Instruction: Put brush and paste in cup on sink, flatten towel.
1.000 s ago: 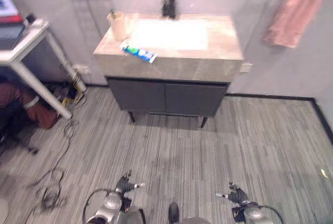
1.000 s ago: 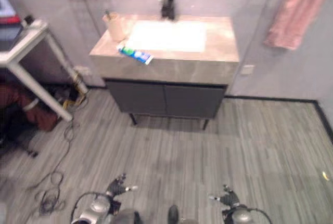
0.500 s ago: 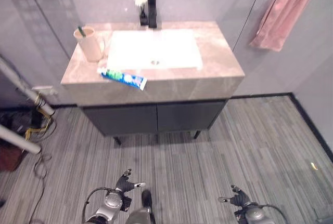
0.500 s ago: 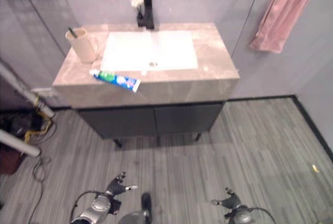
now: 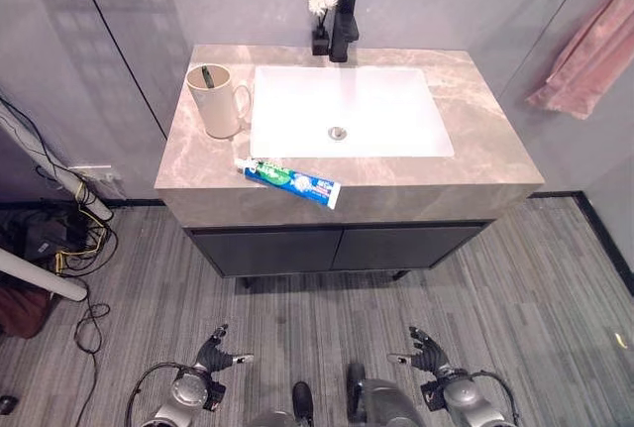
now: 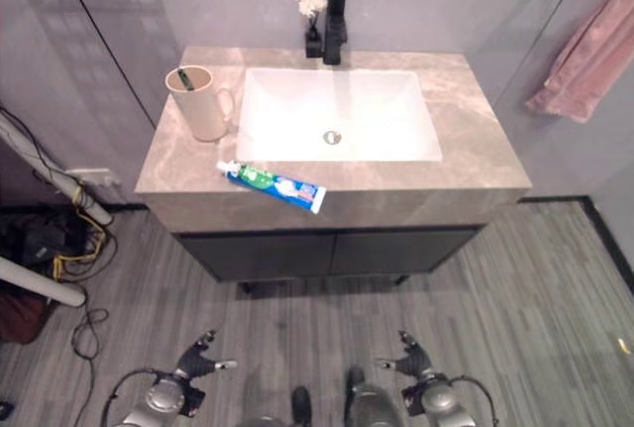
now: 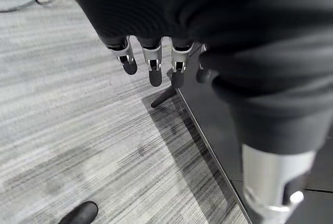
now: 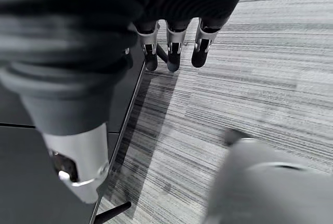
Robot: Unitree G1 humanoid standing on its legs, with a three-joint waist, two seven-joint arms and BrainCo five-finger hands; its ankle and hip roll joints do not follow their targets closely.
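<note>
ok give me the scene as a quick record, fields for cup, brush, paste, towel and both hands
cup: cup upright on the counter, left of the basin
brush: toothbrush standing in the cup
paste: toothpaste tube lying flat near the counter's front edge, outside the cup
towel: pink towel bunched on the wall rail
left hand: left hand low over the floor, fingers relaxed, holds nothing
right hand: right hand the same

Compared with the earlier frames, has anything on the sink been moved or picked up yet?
Nothing has been handled. The whole view has shifted, so the camera moved, not the things. The toothpaste tube still lies near the counter's front edge, the cup with the brush in it stands left of the basin, and the pink towel hangs bunched. The left robot hand and right robot hand stay low, open and empty.
</note>
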